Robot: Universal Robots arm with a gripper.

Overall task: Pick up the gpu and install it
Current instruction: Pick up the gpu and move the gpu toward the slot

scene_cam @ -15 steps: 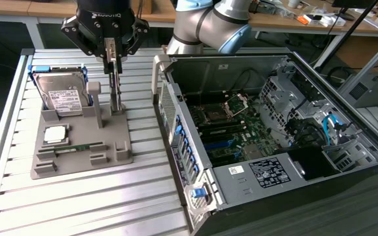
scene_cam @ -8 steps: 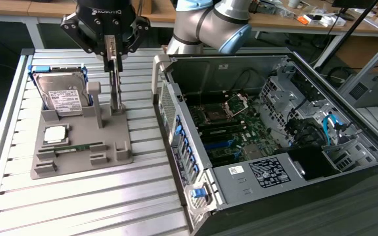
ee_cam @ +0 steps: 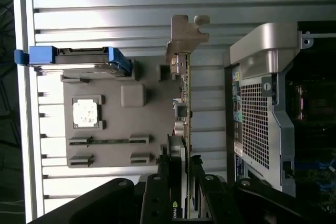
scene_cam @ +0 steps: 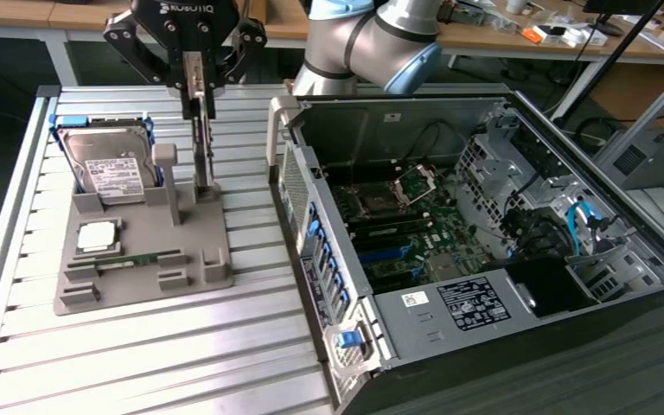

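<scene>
Gripper [scene_cam: 198, 86] pinches top edge of gpu [scene_cam: 203, 151], upright in grey fixture [scene_cam: 136, 278], exterior view's left of open PC case [scene_cam: 309, 216]. Step: pick-up, card seemingly seated in its slot; freeing it likely calls for a straight vertical pull

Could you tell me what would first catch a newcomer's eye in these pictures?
The open computer case, its circuit board exposed, takes up the exterior view's right. At that view's left the gripper is shut on a graphics card held upright at a grey holder, where a hard drive also stands.
</scene>
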